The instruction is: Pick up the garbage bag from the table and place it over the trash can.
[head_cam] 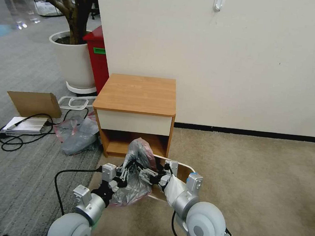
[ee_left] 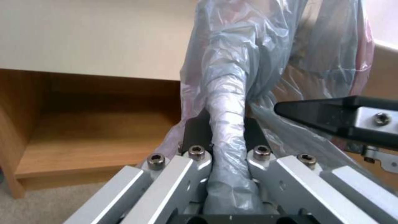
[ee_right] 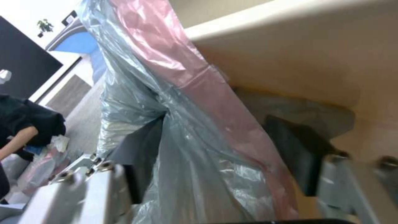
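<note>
The garbage bag point(head_cam: 138, 156), grey translucent plastic with a pink band, hangs bunched between both grippers in front of the table point(head_cam: 137, 94). My left gripper point(head_cam: 122, 179) is shut on a twisted strand of the bag point(ee_left: 226, 93), close to the table's lower shelf point(ee_left: 95, 140). My right gripper point(head_cam: 149, 174) is open, its fingers wide apart with bag film point(ee_right: 186, 102) draped between them. The cream trash can point(head_cam: 188, 167) stands on the carpet just behind the right wrist. Its rim and wall point(ee_right: 298, 46) lie close beside the right gripper point(ee_right: 215, 121).
A red bin point(head_cam: 96, 59) and a white planter point(head_cam: 72, 59) stand left of the table by the wall. Cardboard point(head_cam: 33, 103), black cables point(head_cam: 20, 135), a clear container point(head_cam: 74, 102) and a grey-pink plastic heap point(head_cam: 77, 133) lie on the floor at left. Beige carpet lies to the right.
</note>
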Tool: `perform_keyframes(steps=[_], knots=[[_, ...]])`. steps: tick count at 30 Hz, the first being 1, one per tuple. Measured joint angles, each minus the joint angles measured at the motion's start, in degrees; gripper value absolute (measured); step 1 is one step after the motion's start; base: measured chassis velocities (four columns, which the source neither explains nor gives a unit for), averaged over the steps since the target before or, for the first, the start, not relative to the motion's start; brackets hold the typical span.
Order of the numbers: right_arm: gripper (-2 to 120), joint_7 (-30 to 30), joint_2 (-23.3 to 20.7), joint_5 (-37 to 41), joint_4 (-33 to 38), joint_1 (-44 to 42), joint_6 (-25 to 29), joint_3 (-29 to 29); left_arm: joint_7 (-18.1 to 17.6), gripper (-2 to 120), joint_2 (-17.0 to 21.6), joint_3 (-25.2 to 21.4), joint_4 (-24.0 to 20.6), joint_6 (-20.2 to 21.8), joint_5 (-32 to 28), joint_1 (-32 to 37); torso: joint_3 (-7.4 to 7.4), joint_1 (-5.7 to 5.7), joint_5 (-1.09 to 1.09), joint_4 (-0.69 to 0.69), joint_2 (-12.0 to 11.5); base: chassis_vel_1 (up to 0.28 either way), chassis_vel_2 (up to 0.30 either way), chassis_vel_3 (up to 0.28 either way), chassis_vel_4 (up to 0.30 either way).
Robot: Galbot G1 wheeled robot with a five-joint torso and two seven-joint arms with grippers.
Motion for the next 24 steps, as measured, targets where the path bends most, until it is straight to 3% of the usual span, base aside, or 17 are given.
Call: perform_keyframes(steps=[1,3,14,17,24], knots=[[72,0.00,0.00,0.00,0.00,0.00,0.00,0.00,0.00,5,0.00,0.00,0.00,0.00,0.00,0.00,0.00,0.00,0.00,0.00,0.00,0.000,0.000,0.000,0.000],[55,0.04,0.15,-0.26,-0.06,-0.08,0.30,-0.07,-0.09,5,-0.03,-0.08,0.00,0.01,-0.06,-0.04,0.00,0.00,0.00,0.00,0.00,0.000,0.000,0.000,0.000],[21,-0.13,0.25,-1.59,-0.50,-0.30,1.54,-0.23,-0.33,5,0.01,-0.76,0.00,0.25,-0.75,-0.24,0.00,0.00,0.00,0.00,0.00,0.000,0.000,0.000,0.000],[4,-0.33,0.56,-2.50,-0.84,-0.35,2.14,-0.32,-0.59,5,-0.01,-0.68,-0.07,0.29,-0.87,-0.35,0.00,0.00,0.00,0.00,0.00,0.000,0.000,0.000,0.000],[0,-0.77,0.42,-3.25,0.09,-0.93,2.51,-0.78,-0.96,5,0.15,-0.79,0.26,0.32,-0.85,-0.63,0.00,0.00,0.00,0.00,0.00,0.000,0.000,0.000,0.000]])
